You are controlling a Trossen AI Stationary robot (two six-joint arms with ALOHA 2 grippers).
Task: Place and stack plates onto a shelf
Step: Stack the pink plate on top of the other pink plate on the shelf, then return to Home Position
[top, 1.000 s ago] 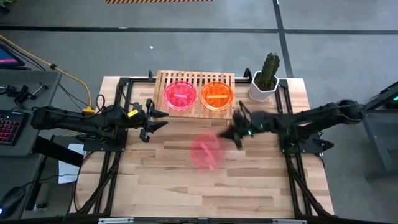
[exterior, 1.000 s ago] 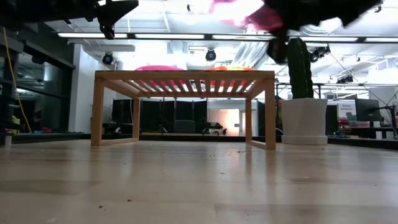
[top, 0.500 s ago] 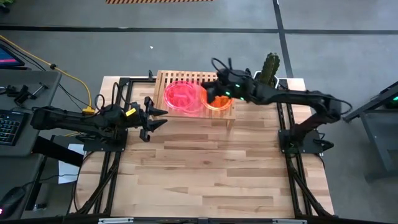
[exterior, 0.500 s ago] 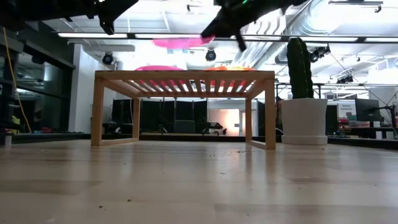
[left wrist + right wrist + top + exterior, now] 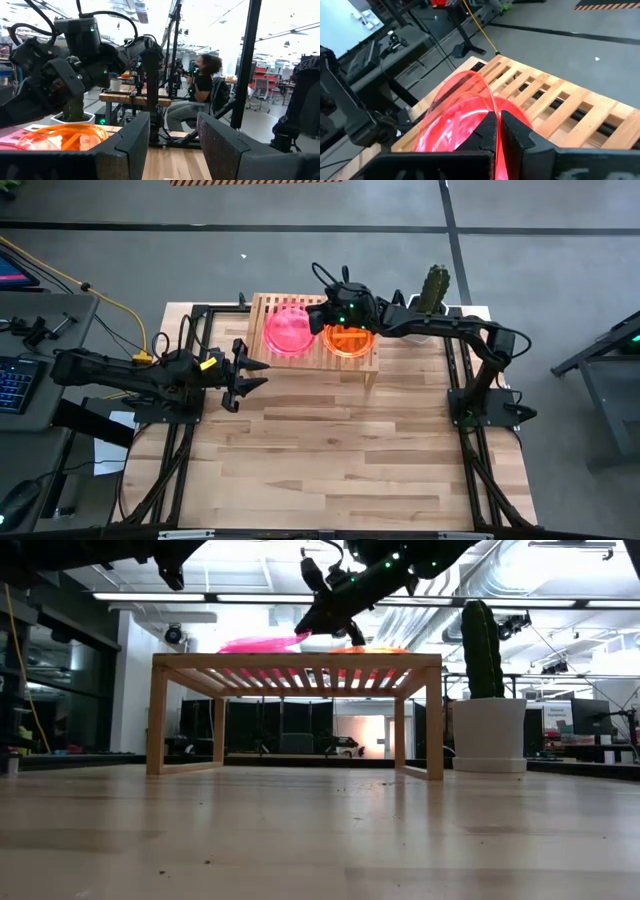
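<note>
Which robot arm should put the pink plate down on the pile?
The right one. Its right gripper is shut on the pink plate, tilted right over the pink stack on the shelf. The left gripper waits open beside the shelf.

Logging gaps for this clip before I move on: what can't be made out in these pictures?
- How many pink plates are stacked on the shelf: high view, they overlap from above; low view, the slats hide them.
- Marks on the held pink plate: right wrist view, the right gripper fingers cover its edge.
- Orange plate count: high view, the right arm partly covers it.
- Left gripper: its fingers are cut off in the low view.
</note>
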